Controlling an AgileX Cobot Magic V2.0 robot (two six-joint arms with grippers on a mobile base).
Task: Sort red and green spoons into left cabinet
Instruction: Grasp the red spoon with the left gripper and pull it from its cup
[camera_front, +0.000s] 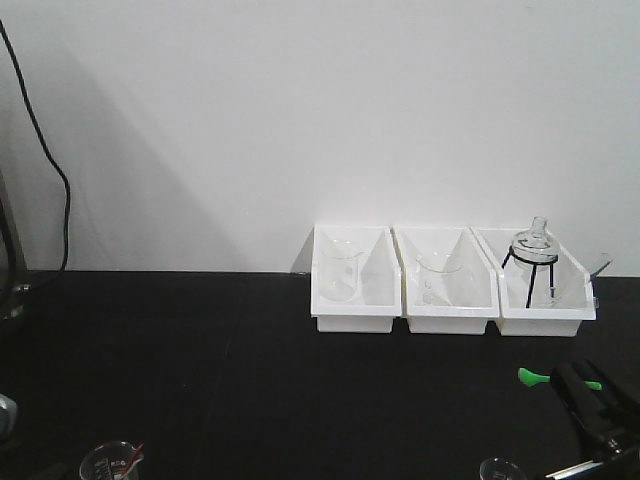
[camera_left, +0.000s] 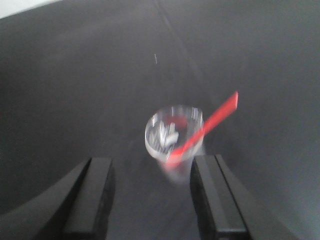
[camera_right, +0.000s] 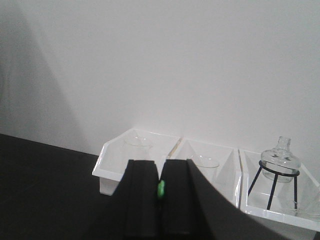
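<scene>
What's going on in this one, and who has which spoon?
The right hand is shut on the green spoon, over the black table and facing three white bins of glassware. The left hand is open, pointed at a small glass beaker that holds the red spoon. This view is blurred, and the hand grips nothing yet. No cabinet shows in these views, so neither spoon is put away.

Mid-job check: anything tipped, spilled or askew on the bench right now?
Nothing stands out. The red spoon leans in an upright small beaker, the green spoon is pinched in the right gripper, and the glassware in the three white bins stands upright. No spill shows.
</scene>
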